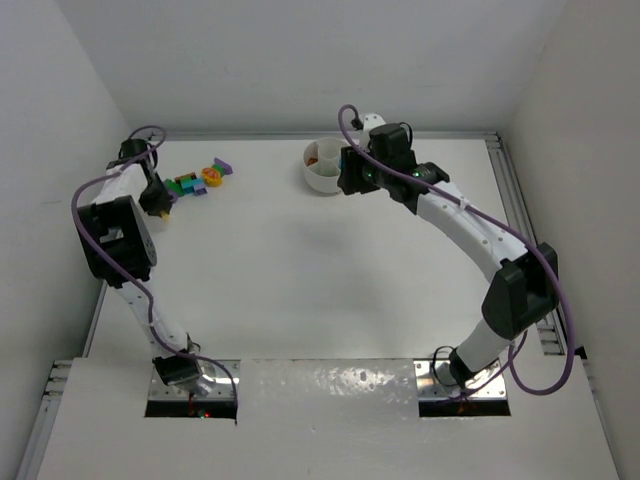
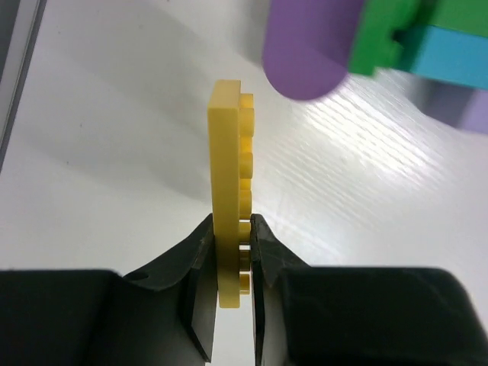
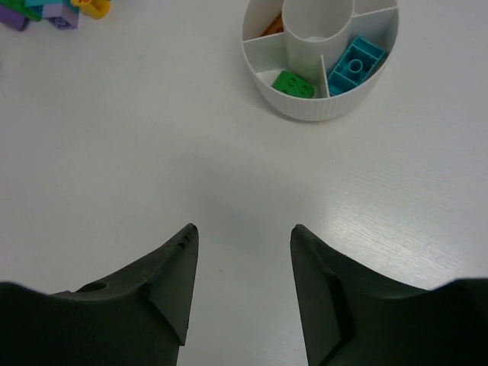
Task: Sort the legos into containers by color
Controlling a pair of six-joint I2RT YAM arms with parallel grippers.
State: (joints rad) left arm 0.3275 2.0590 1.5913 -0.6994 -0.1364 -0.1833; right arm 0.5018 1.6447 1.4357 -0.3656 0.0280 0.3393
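Observation:
My left gripper point(image 2: 231, 229) is shut on a thin yellow lego plate point(image 2: 227, 183), held on edge with its studs facing right, just above the table at the far left point(image 1: 161, 208). Just beyond it lie a purple lego point(image 2: 309, 46), a green one point(image 2: 385, 34) and a teal one point(image 2: 457, 57), part of the loose pile point(image 1: 195, 181). The round white dish point(image 3: 320, 107) holds a green lego point(image 3: 293, 84), a teal lego point(image 3: 357, 65) and an orange one point(image 3: 271, 27) in separate wedges. My right gripper point(image 3: 242, 232) hangs open and empty over bare table, near the dish point(image 1: 318, 178).
White walls close in the table on the left, back and right; the left wall point(image 1: 60, 150) is close to my left arm. A metal rail point(image 1: 515, 200) runs along the right edge. Purple cables loop off both arms.

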